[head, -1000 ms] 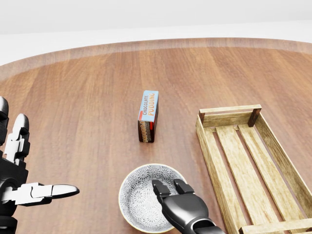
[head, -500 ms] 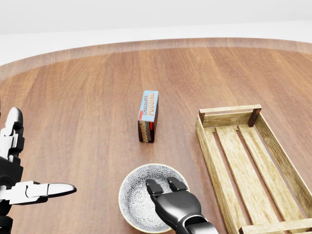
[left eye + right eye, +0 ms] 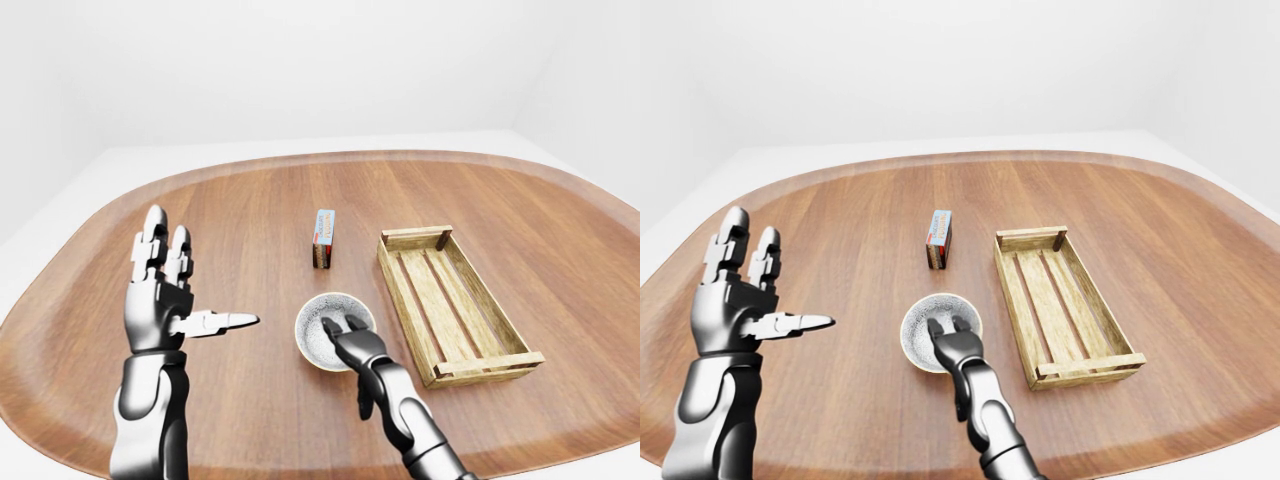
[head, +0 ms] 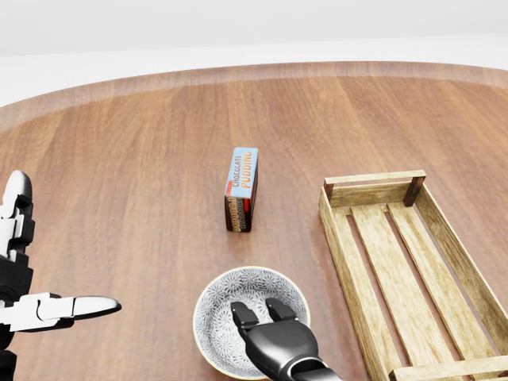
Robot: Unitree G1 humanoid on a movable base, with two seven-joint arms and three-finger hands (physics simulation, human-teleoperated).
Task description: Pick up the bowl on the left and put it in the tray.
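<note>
Two fingertips of the right hand now reach over the near rim into the bowl, having slid leftward over the past second; a rim pinch seems imminent, though whether the fingers have closed cannot be told. Left-eye view: the patterned grey-white bowl sits upright on the table, the pudding box at its 12 o'clock, the slatted tray at its 3 o'clock. Right-eye view: the left hand hovers spread wide, empty, at 9 o'clock.

Bowl left of tray, below box.
</note>
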